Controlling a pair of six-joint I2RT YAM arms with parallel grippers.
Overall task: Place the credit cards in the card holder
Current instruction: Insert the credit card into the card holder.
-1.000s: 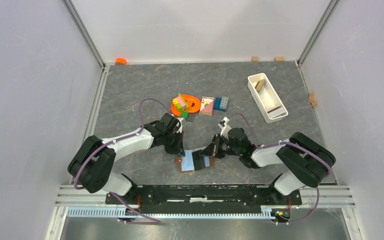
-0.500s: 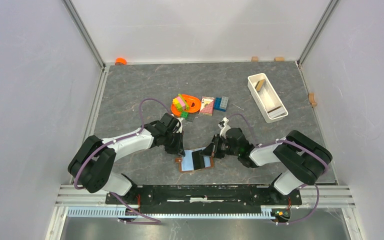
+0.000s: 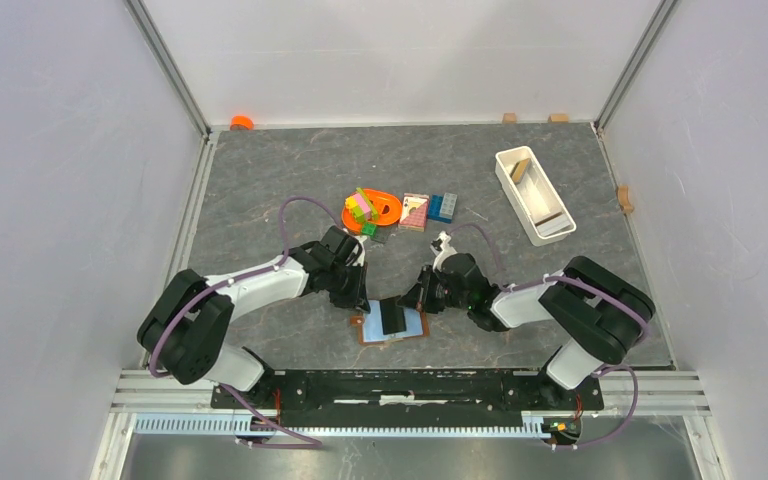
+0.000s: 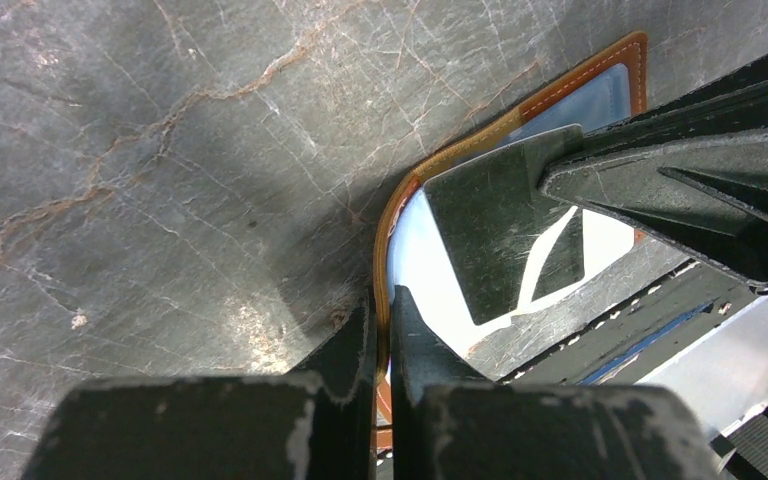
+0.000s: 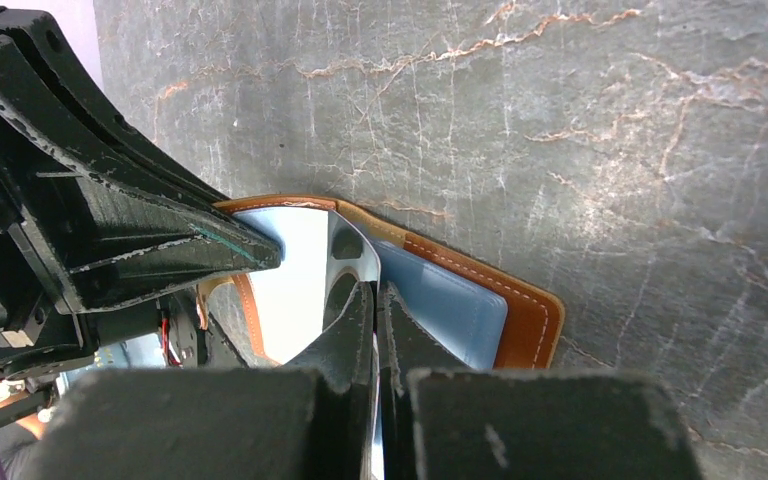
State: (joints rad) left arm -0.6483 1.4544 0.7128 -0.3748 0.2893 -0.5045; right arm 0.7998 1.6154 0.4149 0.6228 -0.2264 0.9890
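"Brown card holder (image 5: 532,320) lies open on the near worktop (image 3: 290,180), left fingers (image 4: 345,345) pinching its edge — how far along?"
"Light blue card (image 5: 450,310) looks pocketed; right fingers (image 5: 405,330) pinch the dark grey card (image 4: 490,235), not yet seated."

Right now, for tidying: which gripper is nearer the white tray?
Right. The right gripper holds the dark grey card at the card holder's right side; the left gripper pinches its left edge, farther from the white tray.
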